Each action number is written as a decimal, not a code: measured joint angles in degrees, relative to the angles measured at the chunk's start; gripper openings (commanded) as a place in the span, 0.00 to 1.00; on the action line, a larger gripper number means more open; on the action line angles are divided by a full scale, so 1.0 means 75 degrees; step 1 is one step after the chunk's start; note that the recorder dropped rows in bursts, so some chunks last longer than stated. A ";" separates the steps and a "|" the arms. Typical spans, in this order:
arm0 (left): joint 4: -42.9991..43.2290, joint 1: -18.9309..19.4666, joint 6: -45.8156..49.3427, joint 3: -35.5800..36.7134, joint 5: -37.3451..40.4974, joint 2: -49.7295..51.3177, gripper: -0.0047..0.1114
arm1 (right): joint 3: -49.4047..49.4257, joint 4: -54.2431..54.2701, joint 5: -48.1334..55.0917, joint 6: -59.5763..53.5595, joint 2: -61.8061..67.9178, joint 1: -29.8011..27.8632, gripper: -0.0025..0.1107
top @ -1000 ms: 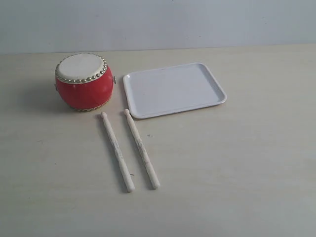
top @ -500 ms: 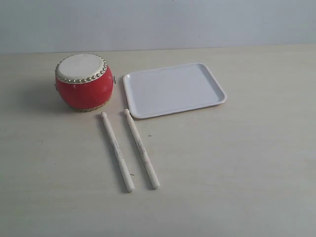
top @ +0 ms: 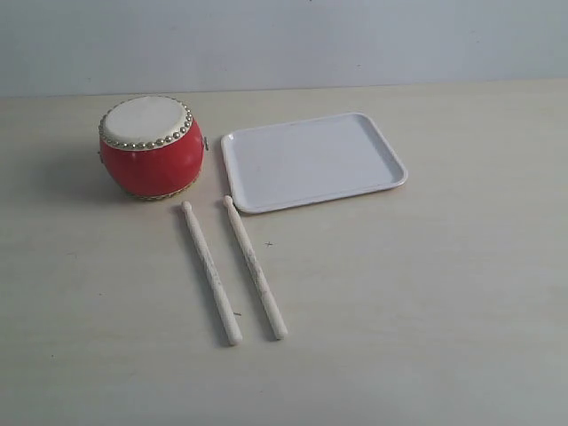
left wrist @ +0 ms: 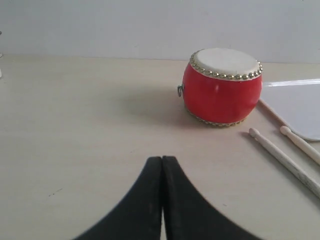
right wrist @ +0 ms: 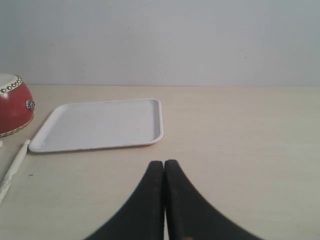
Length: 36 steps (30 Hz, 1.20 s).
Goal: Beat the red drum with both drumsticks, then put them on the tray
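Note:
The red drum [top: 149, 146] stands upright at the back left of the table, cream skin up. Right of it lies the white tray [top: 312, 160], with nothing on it. Two pale drumsticks lie side by side in front of them, tips toward the drum: the left drumstick [top: 211, 272] and the right drumstick [top: 255, 266]. Neither gripper shows in the exterior view. In the left wrist view my left gripper [left wrist: 162, 159] is shut and holds nothing, well short of the drum [left wrist: 222, 86] and the sticks [left wrist: 285, 160]. My right gripper [right wrist: 164, 162] is shut, holding nothing, short of the tray [right wrist: 100, 124].
The pale wooden table [top: 426, 293] spreads wide around the objects. A plain light wall [top: 284, 40] runs behind its far edge.

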 measured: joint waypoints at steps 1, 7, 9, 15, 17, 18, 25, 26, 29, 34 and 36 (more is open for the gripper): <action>-0.0066 0.0000 0.0005 0.0000 -0.0055 0.0000 0.04 | 0.0000 0.0000 0.0000 0.0000 0.0000 0.0000 0.02; -0.1889 0.0000 -0.0037 0.0000 -0.0795 0.0000 0.04 | 0.0000 0.0000 0.0000 0.0000 0.0000 0.0000 0.02; -0.2920 0.0000 -0.0123 0.0000 -0.0998 0.0000 0.04 | 0.0000 0.0000 0.0000 0.0000 0.0000 0.0000 0.02; -0.4873 0.0000 -0.0191 0.0000 -0.1110 0.0000 0.04 | 0.0000 0.0000 0.0000 0.0000 0.0000 0.0000 0.02; -0.5109 0.0000 -0.0209 0.0000 -0.1110 0.0000 0.04 | 0.0000 0.0000 0.0000 0.0000 0.0000 0.0000 0.02; -0.5180 0.0000 -0.0209 0.0000 -0.1110 0.0000 0.04 | 0.0000 0.0000 0.0000 0.0000 0.0000 0.0000 0.02; -0.5416 0.0000 -0.0223 0.0000 -0.0975 0.0000 0.04 | 0.0000 0.0000 0.0000 0.0000 0.0000 0.0000 0.02; -0.5523 0.0000 -0.0223 0.0000 -0.0969 0.0000 0.04 | 0.0000 0.0000 0.0000 0.0000 0.0000 0.0000 0.02; -0.5943 0.0000 -0.0223 0.0000 -0.1013 0.0000 0.04 | 0.0000 0.0000 0.0000 0.0000 0.0000 0.0000 0.02; -0.6239 0.0000 0.0135 -0.0049 -0.1259 0.0000 0.04 | 0.0000 0.0000 0.0000 0.0000 0.0000 0.0000 0.02; -0.6275 0.0000 0.0629 -0.0277 -0.1117 -0.0013 0.04 | 0.0000 0.0000 0.0000 0.0000 0.0000 0.0000 0.02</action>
